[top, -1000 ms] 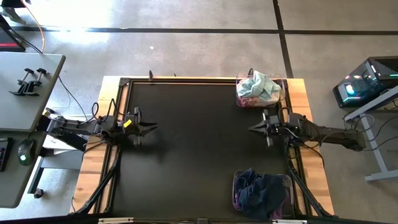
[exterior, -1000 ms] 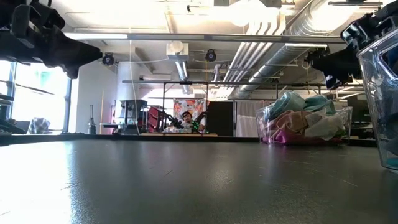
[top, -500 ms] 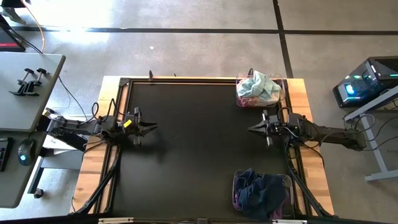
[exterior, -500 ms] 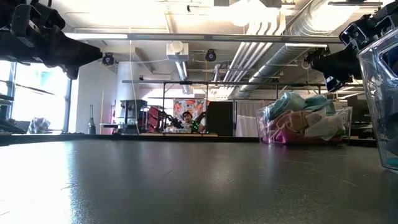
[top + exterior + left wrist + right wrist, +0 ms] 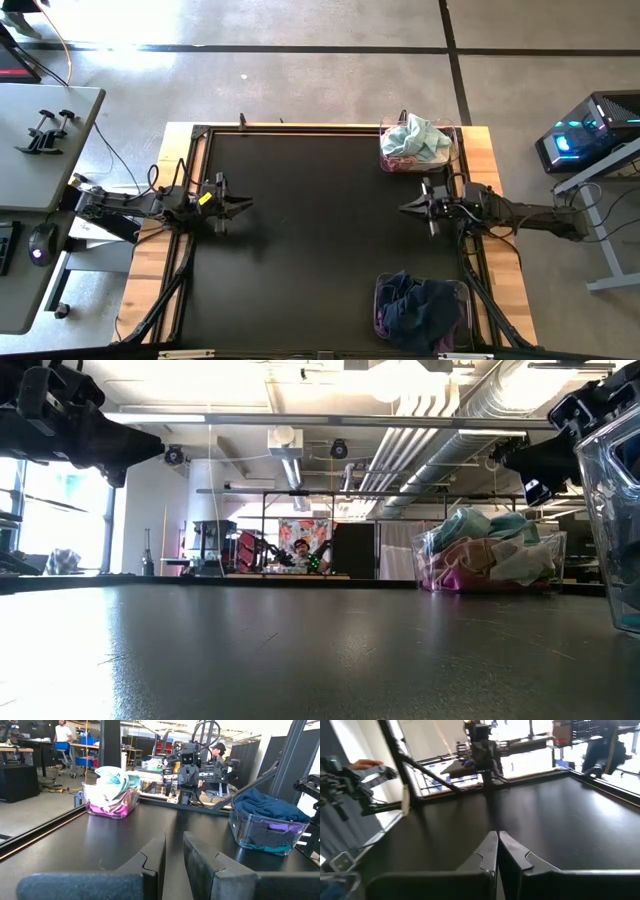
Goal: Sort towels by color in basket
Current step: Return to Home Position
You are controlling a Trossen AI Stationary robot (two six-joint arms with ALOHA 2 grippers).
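High view, looking straight down: both arms sit exactly where they were half a second and a full second earlier, and nothing on the black counter has shifted.

The left end effector hovers over the counter's left side, pointing toward the middle. The left wrist view shows only a narrow gap between its fingers, which hold nothing. The right end effector faces it from the right side, fingers pressed together and also empty.

The towels lie in two clear bins along the counter's right edge. The pale towels, mint, white and pink, heap above the rim of the upper bin, just beside the right arm's wrist. The dark towels, navy over purple, fill the lower bin, well apart from the right end effector. Both bins are well apart from the left end effector, across the counter.
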